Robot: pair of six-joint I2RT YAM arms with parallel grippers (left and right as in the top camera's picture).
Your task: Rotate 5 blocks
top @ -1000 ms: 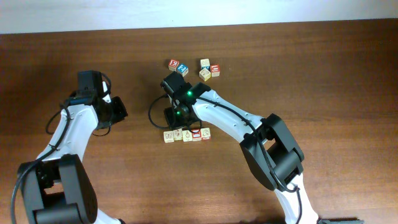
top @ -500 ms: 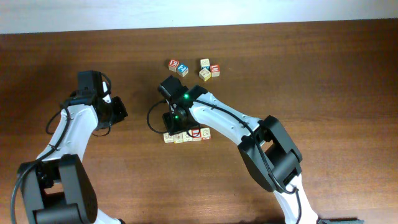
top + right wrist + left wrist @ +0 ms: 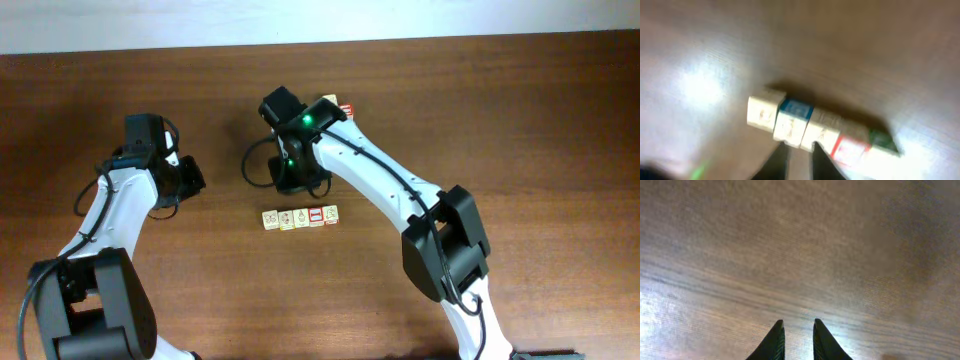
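Observation:
Five small wooden blocks (image 3: 300, 216) lie side by side in a straight row at mid-table. The second from the right shows a red-framed face (image 3: 316, 215). My right gripper (image 3: 297, 188) hangs just behind the row, apart from it. In the right wrist view, which is blurred, the row (image 3: 820, 130) lies just beyond my right gripper (image 3: 800, 145). Its jaws stand slightly open, with only table between them. My left gripper (image 3: 193, 178) stays far to the left. In its wrist view it (image 3: 796, 322) is narrowly open over bare wood.
Behind the row, my right arm (image 3: 360, 170) covers most of a loose group of other cubes. Two cubes peek out beside the wrist. The table's far edge meets a white wall (image 3: 450, 15).
My right gripper has drawn back from the row toward the far side, uncovering all five blocks, and its jaws have parted a little. The left arm has not moved.

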